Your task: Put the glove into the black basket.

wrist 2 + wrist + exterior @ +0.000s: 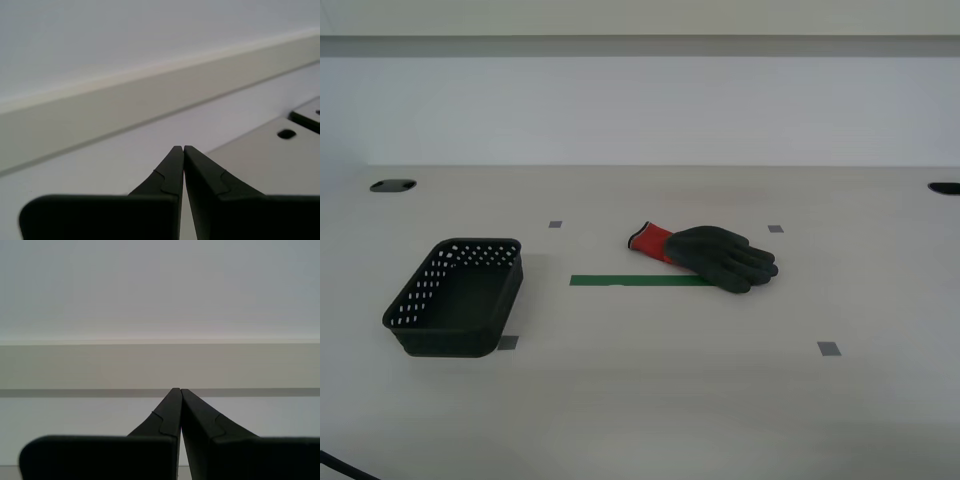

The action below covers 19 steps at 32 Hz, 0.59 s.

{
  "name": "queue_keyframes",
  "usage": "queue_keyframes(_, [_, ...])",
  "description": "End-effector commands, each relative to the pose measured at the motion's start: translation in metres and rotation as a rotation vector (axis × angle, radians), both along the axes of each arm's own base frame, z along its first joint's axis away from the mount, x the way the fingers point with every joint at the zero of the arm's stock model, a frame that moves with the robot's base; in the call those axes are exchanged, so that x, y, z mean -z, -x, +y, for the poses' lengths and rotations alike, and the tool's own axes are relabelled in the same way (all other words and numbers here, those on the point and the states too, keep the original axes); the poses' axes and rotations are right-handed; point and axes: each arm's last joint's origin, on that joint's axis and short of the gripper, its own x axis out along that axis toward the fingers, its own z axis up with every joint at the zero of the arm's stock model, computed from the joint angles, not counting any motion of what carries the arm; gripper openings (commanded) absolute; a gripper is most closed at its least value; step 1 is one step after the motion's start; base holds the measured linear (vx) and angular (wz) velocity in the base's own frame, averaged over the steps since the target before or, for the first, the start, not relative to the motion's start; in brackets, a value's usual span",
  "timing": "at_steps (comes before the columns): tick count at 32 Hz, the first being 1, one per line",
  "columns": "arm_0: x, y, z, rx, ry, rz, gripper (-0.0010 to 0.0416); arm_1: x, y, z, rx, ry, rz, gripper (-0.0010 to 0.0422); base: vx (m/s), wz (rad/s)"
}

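Note:
The glove lies flat on the table near its middle, red cuff toward the exterior view's left, dark fingers toward the right. The black basket stands empty at the exterior view's left, apart from the glove. Neither arm shows in the exterior view. My first gripper is shut with nothing between its jaws and faces the wall. My second gripper is shut and empty too, pointing at the wall above the table's far edge. Neither wrist view shows the glove or the basket.
A green tape strip lies just in front of the glove. Small grey squares mark the table. Dark cable holes sit at the far corners. A white wall runs behind the table.

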Motion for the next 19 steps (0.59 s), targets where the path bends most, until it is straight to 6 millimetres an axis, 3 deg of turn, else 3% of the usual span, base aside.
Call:
queue_keyframes(1, [-0.001,0.0,0.0,0.0,0.0,-0.004,0.0001,0.021,-0.017,-0.026,0.08,-0.064,0.081,0.0,0.0,0.0])
queue_keyframes(5, [-0.001,0.0,0.0,0.0,0.0,-0.003,0.0001,0.047,-0.041,-0.067,0.191,-0.108,0.159,0.0,0.0,0.0])
queue_keyframes(6, [-0.001,0.0,0.0,0.0,0.0,-0.003,0.0001,0.06,-0.053,-0.088,0.241,-0.133,0.219,0.0,0.0,0.0])
queue_keyframes(12, [0.001,0.0,0.0,0.0,0.0,0.019,0.0001,0.086,-0.086,-0.136,0.376,-0.209,0.396,0.0,0.0,0.0])
queue_keyframes(19, [0.004,-0.001,0.0,0.0,0.0,0.041,0.0001,0.116,-0.126,-0.179,0.43,-0.258,0.469,0.0,0.0,0.0])
